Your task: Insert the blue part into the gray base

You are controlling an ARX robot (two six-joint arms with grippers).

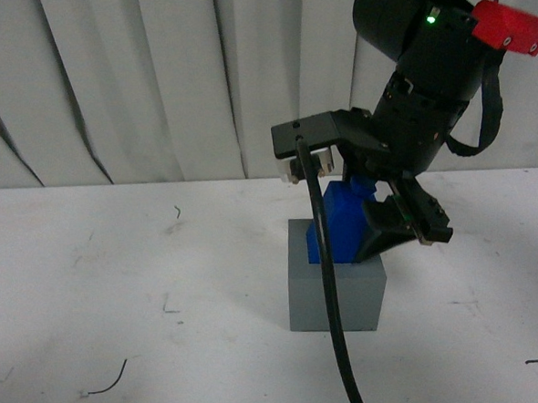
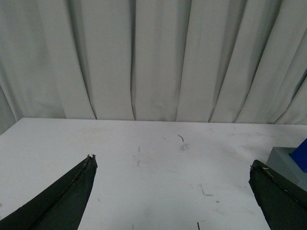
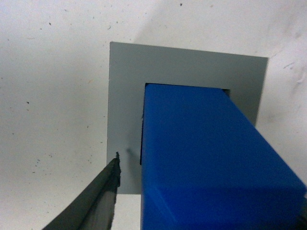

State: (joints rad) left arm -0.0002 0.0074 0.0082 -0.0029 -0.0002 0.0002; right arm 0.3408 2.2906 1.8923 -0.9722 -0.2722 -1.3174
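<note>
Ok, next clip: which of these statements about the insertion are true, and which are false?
1. The blue part's lower end sits in the recess of the gray base. True.
2. The left end effector holds the blue part. False: it is open and empty, over bare table.
3. The base lies on its side. False: it stands with the recess facing up.
4. The right arm is above the base. True.
5. In the front view, a black cable crosses in front of the base. True.
</note>
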